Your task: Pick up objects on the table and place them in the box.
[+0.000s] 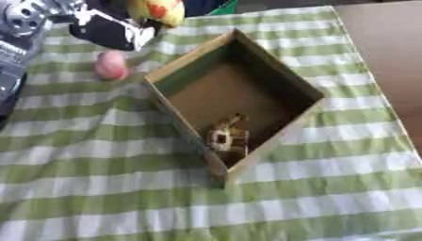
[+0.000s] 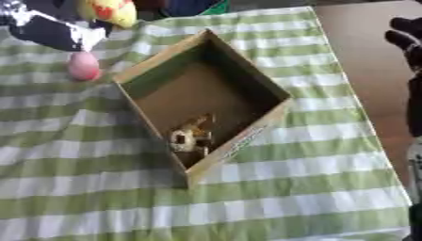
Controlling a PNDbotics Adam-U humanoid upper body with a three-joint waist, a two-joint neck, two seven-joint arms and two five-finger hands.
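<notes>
An open cardboard box (image 1: 188,60) sits askew in the middle of the green-and-white striped cloth. Inside it, near the front corner, lies a small tan and brown object (image 1: 224,136) with a ring-like part. A pink rounded object (image 1: 110,65) rests on the cloth just left of the box. A yellow and red object (image 1: 158,10) is held up in my left hand. My left hand (image 1: 105,32), black with silver glints, hovers at the upper left; its grip is blurred. My right hand (image 2: 404,35) hangs open off the cloth's right side, holding nothing.
The striped cloth (image 1: 313,188) covers most of the table, and bare brown tabletop (image 1: 383,42) shows at the right. My left arm's silver joints (image 1: 25,19) fill the upper left corner. A dark blue and green shape (image 2: 198,6) lies past the far edge.
</notes>
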